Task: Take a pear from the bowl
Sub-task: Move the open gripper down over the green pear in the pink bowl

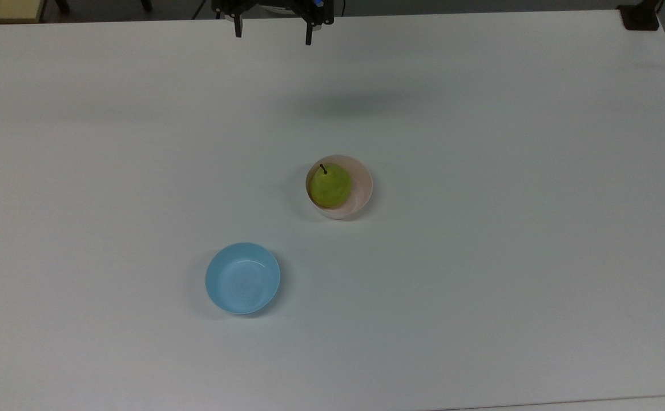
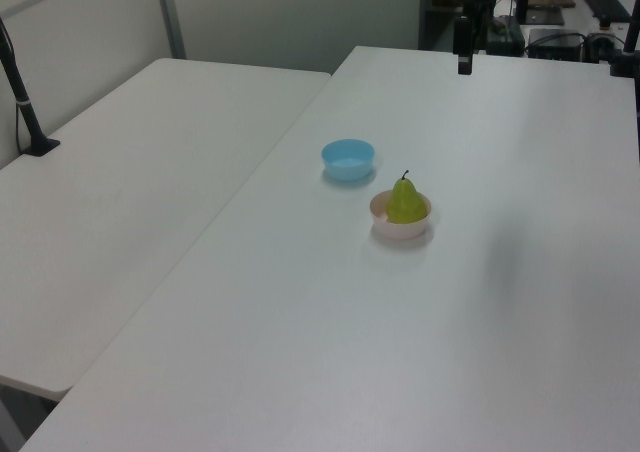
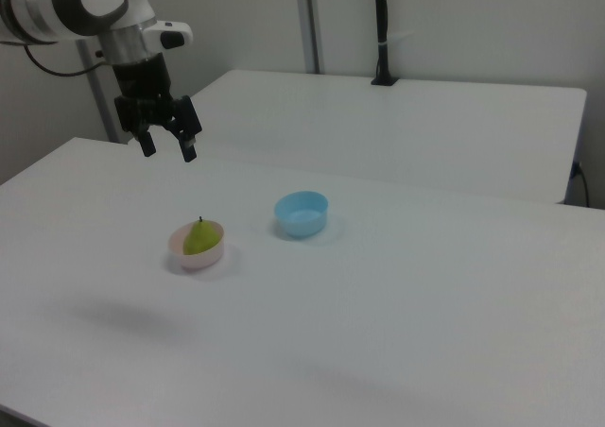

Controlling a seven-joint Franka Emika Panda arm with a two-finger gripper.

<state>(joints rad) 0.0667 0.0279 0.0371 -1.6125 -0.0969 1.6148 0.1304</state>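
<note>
Nearest the camera in the top view sat the light blue bowl [image 1: 242, 278], lower left of centre. Mid-frame, the pear [image 1: 329, 185] stood stem-up in the pink bowl [image 1: 359, 177]. At the top edge the gripper [image 1: 273, 31] hung wide open. Light, smooth and firm, the pear probably wanted gripping across its belly.

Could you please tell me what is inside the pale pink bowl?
A yellow-green pear sits upright inside the pink bowl, stem up. The bowl's floor beneath it is covered.

Probably a robotics lab, plain white tables [image 2: 150, 172], partition walls, clamped camera pole [image 3: 381, 30], cabled equipment behind
</note>
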